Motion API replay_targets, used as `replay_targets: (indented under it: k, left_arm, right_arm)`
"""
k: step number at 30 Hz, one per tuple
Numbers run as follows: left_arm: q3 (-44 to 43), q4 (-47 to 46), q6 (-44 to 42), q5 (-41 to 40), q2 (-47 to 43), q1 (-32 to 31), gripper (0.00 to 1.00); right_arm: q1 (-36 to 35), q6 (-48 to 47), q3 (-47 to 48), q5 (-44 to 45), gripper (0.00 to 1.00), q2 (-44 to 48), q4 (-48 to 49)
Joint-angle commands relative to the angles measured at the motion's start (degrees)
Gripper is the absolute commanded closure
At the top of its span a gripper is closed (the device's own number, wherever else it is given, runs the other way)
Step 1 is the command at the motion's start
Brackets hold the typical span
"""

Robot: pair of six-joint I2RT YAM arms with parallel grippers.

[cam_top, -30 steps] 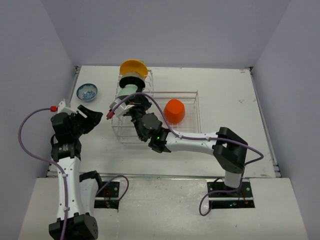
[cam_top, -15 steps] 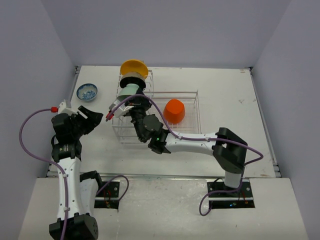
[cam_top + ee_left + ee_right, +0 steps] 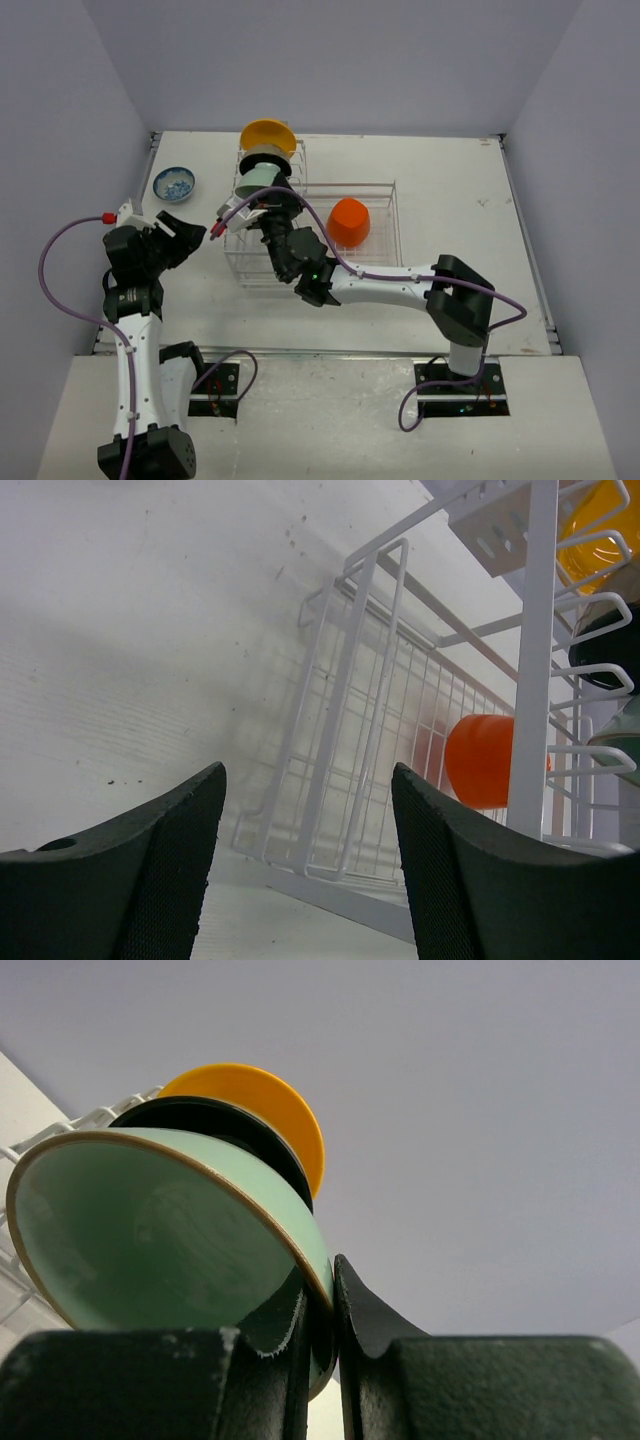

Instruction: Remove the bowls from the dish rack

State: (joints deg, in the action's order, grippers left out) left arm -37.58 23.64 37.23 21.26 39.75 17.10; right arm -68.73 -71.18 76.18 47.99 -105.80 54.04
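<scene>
One bowl, the blue-and-white bowl [image 3: 174, 183], is sitting out on the table [image 3: 450, 200] at the far left, so I'm reading this as the second pull getting underway. The right gripper [image 3: 333, 1300] is pinching the rim of the mint green bowl [image 3: 150, 1230], jaws nearly together with just the bowl wall between them. That bowl is standing on edge in the tall slotted part of the dish rack [image 3: 375, 185].

The black bowl [image 3: 265, 155] and yellow bowl [image 3: 267, 135] are crowding right behind it, so the next move is probably calling for a lift up and toward the near side, not a sideways drag through the wires. The orange bowl [image 3: 350, 222] is lying upside down in the low basket.

The left gripper [image 3: 306, 800] is hovering wide and empty just left of the rack. Open tabletop is showing on that side and off to the far right for a set-down.
</scene>
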Motion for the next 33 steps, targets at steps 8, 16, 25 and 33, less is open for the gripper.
replay_targets:
  k: [8, 16, 25, 33]
  left_arm:
    - [-1.96, -0.44, -2.34, -0.95, 1.29, -0.32, 0.3]
    - [-10.39, 4.48, -3.4, -4.38, 1.12, -0.32, 0.29]
    - [-25.34, 6.07, -6.11, -1.48, 1.65, -1.97, 0.29]
    - [-25.26, -6.64, -5.34, 8.79, -0.81, -4.18, 0.31]
  right_arm:
    - [-0.62, 0.86, 4.15, 0.18, 1.0, 4.37, 2.39]
    - [-2.2, 9.46, 9.59, 1.58, 1.0, 9.38, -10.26]
    - [-2.46, 32.72, 31.7, 0.97, 1.0, 9.83, -48.56]
    - [-1.76, 52.97, 46.33, -9.31, 1.0, 8.68, -81.97]
